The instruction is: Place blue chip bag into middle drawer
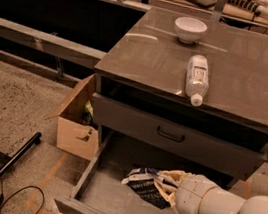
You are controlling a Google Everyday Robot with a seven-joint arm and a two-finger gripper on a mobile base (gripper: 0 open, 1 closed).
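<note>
Cream-white multi-finger tool (165, 184), on a white arm, sits over the open grey metal middle drawer (108, 206), clamped on the dark-blue glossy foil chip bag (144, 187), which bears a white label strip. The grey-brown glossy worktop (147, 55) carries a plain white ceramic bowl (190, 29) and a clear plastic bottle (197, 78) with a white label. Grey upper drawer front (131, 123), black handle (170, 135). Tan cardboard box (71, 133). Speckled beige floor (17, 106).

Single high view, angled down at cabinet (147, 55) front; claw (161, 185) lower right, in middle drawer (108, 203).
</note>
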